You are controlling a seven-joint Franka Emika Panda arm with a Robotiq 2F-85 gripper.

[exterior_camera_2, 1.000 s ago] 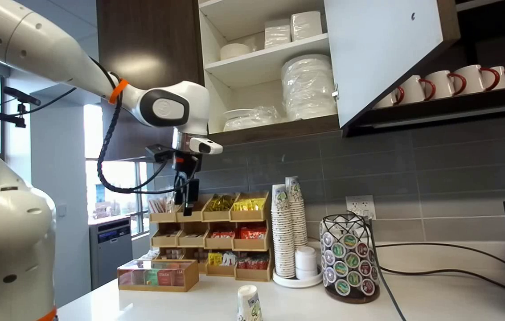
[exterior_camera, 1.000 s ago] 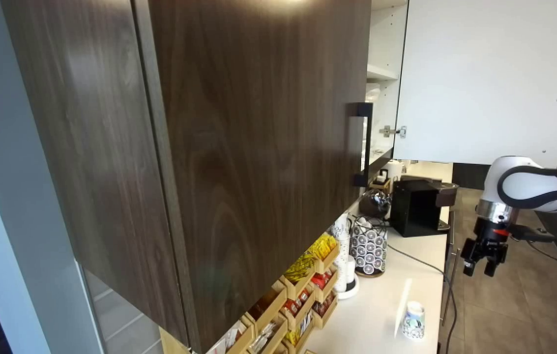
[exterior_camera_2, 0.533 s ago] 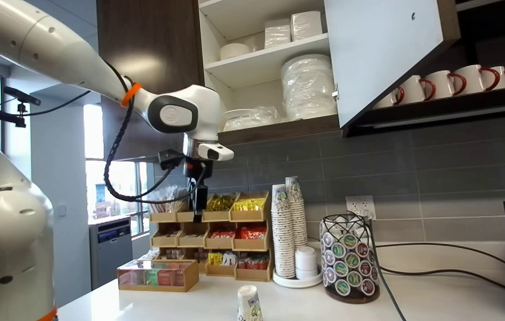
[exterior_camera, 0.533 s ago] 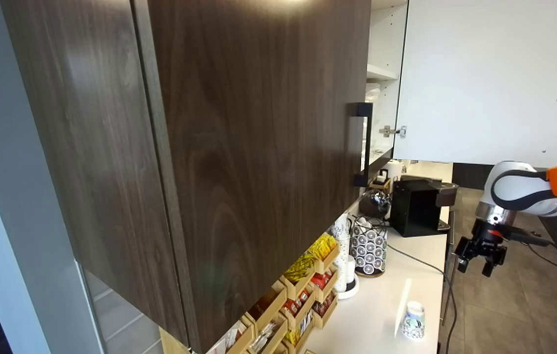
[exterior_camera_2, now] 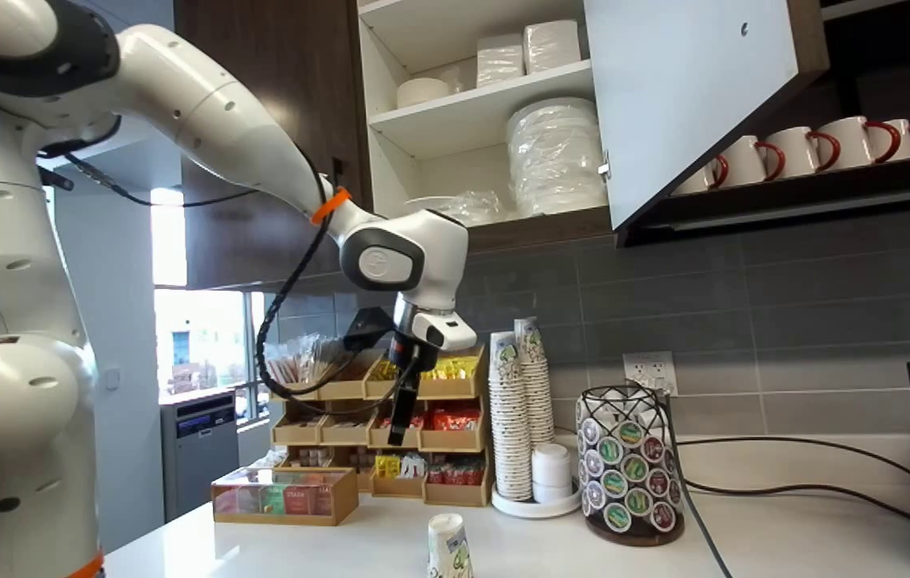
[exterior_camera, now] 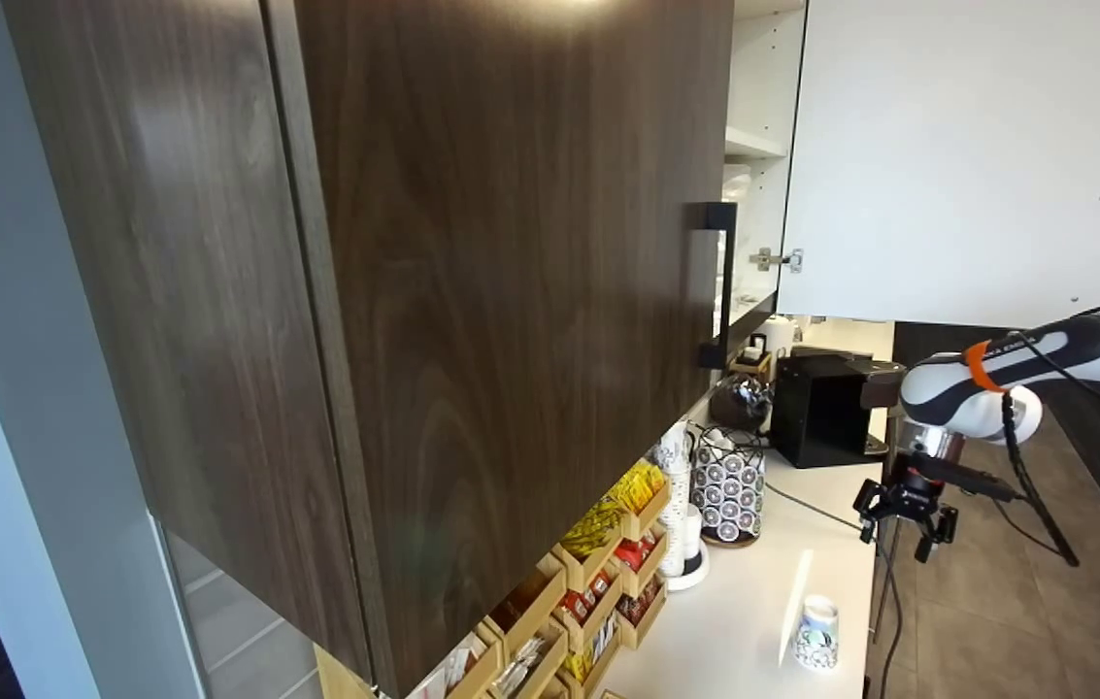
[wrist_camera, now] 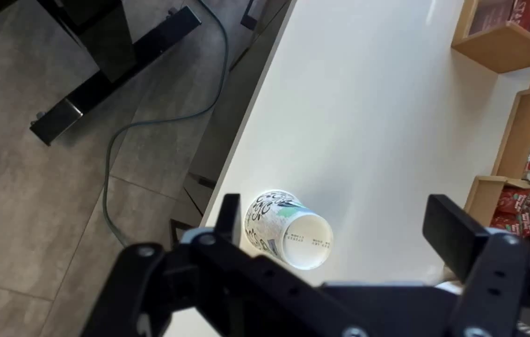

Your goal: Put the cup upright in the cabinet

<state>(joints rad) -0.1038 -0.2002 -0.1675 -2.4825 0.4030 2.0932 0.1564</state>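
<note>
The cup [wrist_camera: 276, 224], white paper with a printed pattern, stands upside down on the counter, its closed base facing up. It also shows in both exterior views [exterior_camera: 816, 633] [exterior_camera_2: 449, 547]. Up on the wall is the dark brown cabinet [exterior_camera: 520, 291], one door swung wide so that its white shelves [exterior_camera_2: 483, 108] show. My gripper [wrist_camera: 335, 206] is open with nothing between its fingers. It hangs above counter height in both exterior views [exterior_camera: 896, 546] [exterior_camera_2: 397, 436], apart from the cup. In the wrist view the cup appears nearer the left finger.
Plastic-wrapped plates [exterior_camera_2: 555, 156] fill part of the lower shelf. The white open door [exterior_camera: 957, 155] juts outward. On the counter [wrist_camera: 363, 117] stand packet bins [exterior_camera_2: 390, 425], stacked paper cups [exterior_camera_2: 511, 417], a pod carousel [exterior_camera_2: 631, 470] and a black appliance [exterior_camera: 821, 408]. A cable hangs past the counter edge.
The arm has reached farther forward and the gripper has come lower, nearer the counter and the cup. Its jaws have stayed open. The cup has not moved.
</note>
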